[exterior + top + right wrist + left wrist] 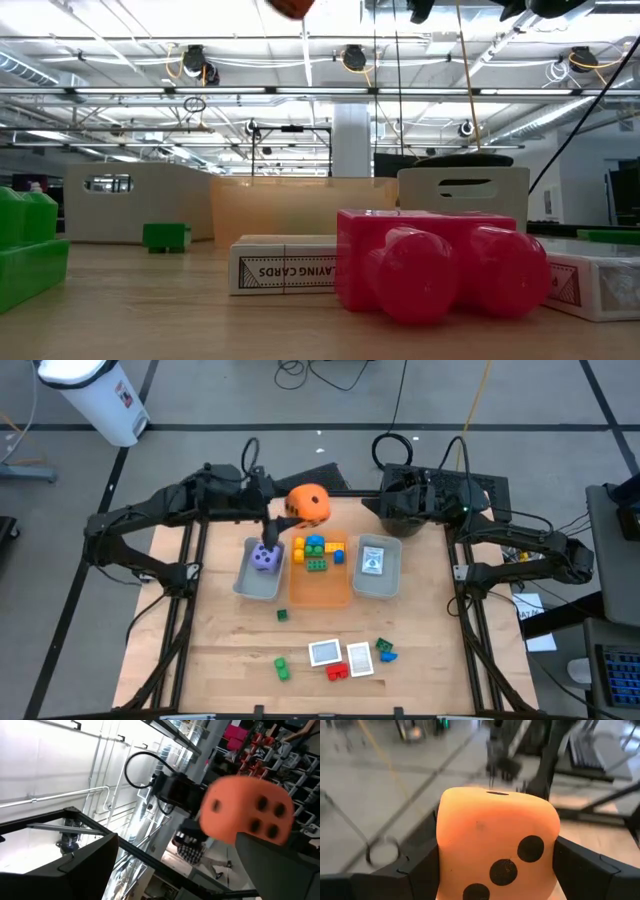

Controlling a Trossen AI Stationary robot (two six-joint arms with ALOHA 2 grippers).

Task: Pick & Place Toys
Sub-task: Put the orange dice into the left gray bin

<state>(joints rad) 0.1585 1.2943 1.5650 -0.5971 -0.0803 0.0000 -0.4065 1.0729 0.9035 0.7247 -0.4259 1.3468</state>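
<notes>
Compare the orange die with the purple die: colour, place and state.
1. The orange die is orange; the purple die is purple.
2. The orange die is held in the air by the left end effector; the purple die lies free, touched by neither end effector.
3. The purple die sits in the left grey tray; the orange die hangs beyond the trays' far ends.
Both are spotted dice of about equal size.

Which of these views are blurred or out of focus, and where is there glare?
Low view: the near red plastic brick looks soft, and bright ceiling lamps glare above. Left wrist view: the floor behind the orange spotted die is smeared. Right wrist view: the die is blurred. High view: even light, sharp.
</notes>
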